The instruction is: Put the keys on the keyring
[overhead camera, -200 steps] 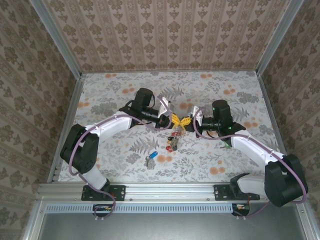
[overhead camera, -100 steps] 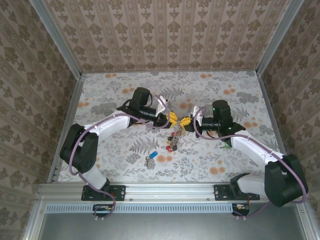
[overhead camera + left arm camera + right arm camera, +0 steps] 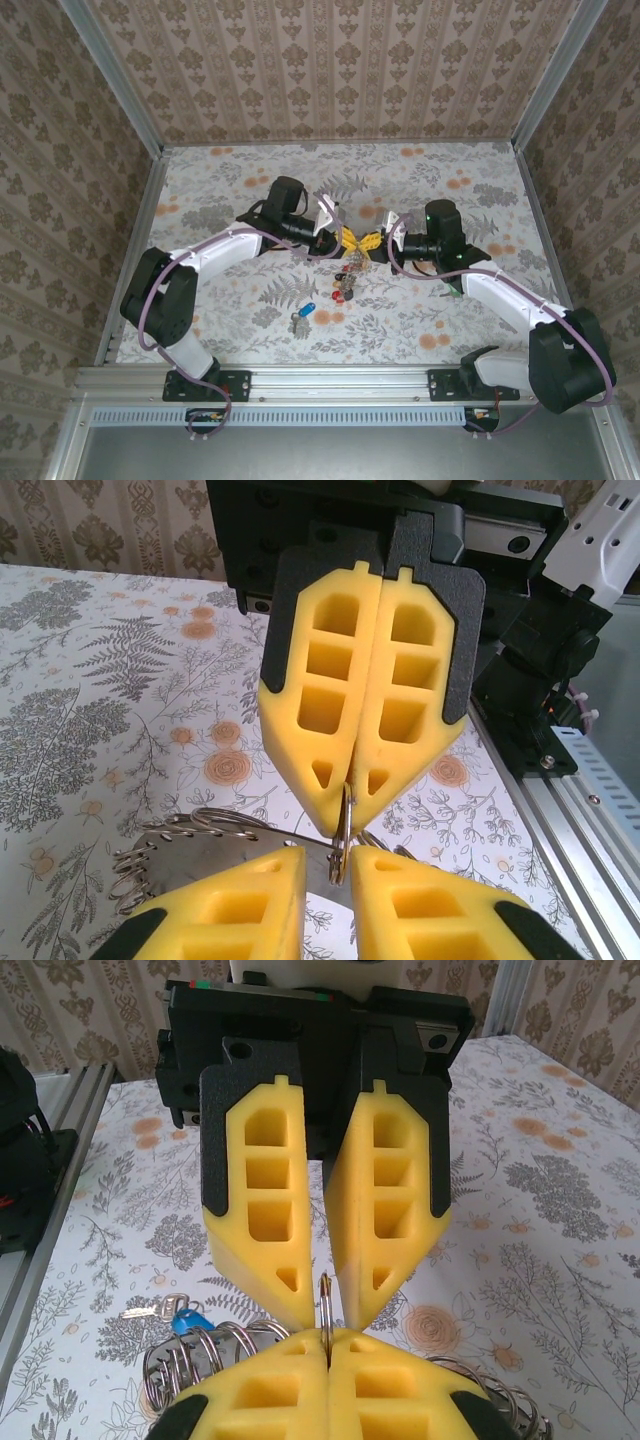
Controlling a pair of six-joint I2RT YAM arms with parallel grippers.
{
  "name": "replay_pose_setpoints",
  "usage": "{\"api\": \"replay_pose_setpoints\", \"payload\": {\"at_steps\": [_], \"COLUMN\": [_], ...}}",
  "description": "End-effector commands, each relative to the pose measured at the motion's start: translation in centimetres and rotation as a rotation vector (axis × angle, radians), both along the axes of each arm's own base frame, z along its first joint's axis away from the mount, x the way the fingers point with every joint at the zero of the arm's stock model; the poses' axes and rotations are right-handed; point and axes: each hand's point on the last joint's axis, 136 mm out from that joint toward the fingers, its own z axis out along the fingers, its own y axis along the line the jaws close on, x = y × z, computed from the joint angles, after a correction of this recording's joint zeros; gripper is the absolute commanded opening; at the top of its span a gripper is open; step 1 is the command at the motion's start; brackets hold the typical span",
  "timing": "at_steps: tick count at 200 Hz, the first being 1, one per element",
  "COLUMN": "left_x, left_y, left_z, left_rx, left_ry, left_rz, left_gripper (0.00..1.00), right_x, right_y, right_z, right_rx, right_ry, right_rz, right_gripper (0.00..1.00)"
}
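Checking wrist views, I read the right end effector (image 3: 326, 1345) clamped tight on the keyring (image 3: 341, 825) wire; the left end effector (image 3: 328, 860) is slightly parted, wire between its fingers. Blue-headed key (image 3: 306, 309) lies on the desk (image 3: 450, 190), below-left of both overhead.

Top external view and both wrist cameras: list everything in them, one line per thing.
Large thin silver wire keyring: one, held above the table between the two grippers.
Small keys with red and black heads: several, bunched, hanging below the keyring.
Blue-headed silver key: one, loose on the table, nearer the arm bases.
Floral-patterned table: one, pale with grey ferns and orange flowers.
Wallpapered walls: three, beige-brown pattern, around the table.
Left gripper: one, yellow fingers, open around the keyring.
Right gripper: one, yellow fingers, shut on the keyring.
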Motion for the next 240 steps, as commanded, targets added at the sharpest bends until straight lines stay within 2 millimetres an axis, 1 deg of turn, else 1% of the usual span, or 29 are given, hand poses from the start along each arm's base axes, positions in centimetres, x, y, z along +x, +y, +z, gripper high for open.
{"api": "replay_pose_setpoints", "payload": {"at_steps": [1, 29, 66, 80, 91, 106, 132, 146, 153, 164, 181, 196, 217, 240], "left_x": [-0.2, -0.4, -0.5, -0.5, -0.6, -0.6, -0.4, -0.2, 0.0, 0.1, 0.4, 0.2, 0.0, -0.4], "left_y": [-0.4, -0.5, -0.7, -0.8, -0.8, -0.8, -0.7, -0.6, -0.6, -0.5, -0.3, 0.0, 0.3, 0.4], "left_z": [0.8, 1.0, 1.0, 0.9, 0.9, 0.8, 0.8, 0.9, 1.0, 1.0, 0.8, 1.0, 1.0, 1.0], "left_rx": [-0.024, -0.028, -0.03, -0.028, -0.028, -0.025, -0.019, -0.019, -0.018, -0.012, 0.008, 0.018, 0.036, 0.048], "left_ry": [-0.013, -0.016, -0.013, -0.012, -0.015, -0.016, -0.042, -0.091, -0.133, -0.201, -0.305, -0.384, -0.464, -0.532], "left_rz": [-0.039, -0.044, -0.05, -0.052, -0.053, -0.052, -0.036, -0.004, 0.022, 0.057, 0.107, 0.135, 0.157, 0.161], "left_gripper": [0.2, 0.17, 0.16, 0.11, 0.05, 0.0, 0.0, 0.0, 0.0, 0.0, 0.0, 0.0, 0.0, 0.0], "right_x": [0.1, 0.0, -0.1, -0.1, -0.1, -0.1, 0.0, 0.3, 0.4, 0.5, 0.2, -0.1, -0.9, -1.0], "right_y": [0.5, 0.6, 0.6, 0.7, 0.6, 0.7, 0.6, 0.3, 0.0, -0.5, -1.3, -1.8, -2.0, -2.0], "right_z": [2.0, 1.9, 1.8, 1.8, 1.9, 2.0, 1.8, 1.5, 1.0, 0.3, -0.3, -0.4, -0.5, 0.0], "right_rx": [0.051, 0.05, 0.05, 0.051, 0.053, 0.056, 0.045, 0.015, -0.02, -0.081, -0.148, -0.187, -0.234, -0.246], "right_ry": [-0.058, -0.052, -0.046, -0.044, -0.044, -0.049, -0.047, -0.053, -0.055, -0.063, -0.072, -0.092, -0.165, -0.22], "right_rz": [0.043, 0.047, 0.051, 0.054, 0.054, 0.055, 0.045, 0.017, -0.002, -0.028, -0.048, -0.064, -0.043, -0.048], "right_gripper": [0.0, 0.0, 0.0, 0.0, 0.0, 0.0, 0.0, 0.07, 0.1, 0.17, 0.18, 0.21, 0.22, 0.22]}}
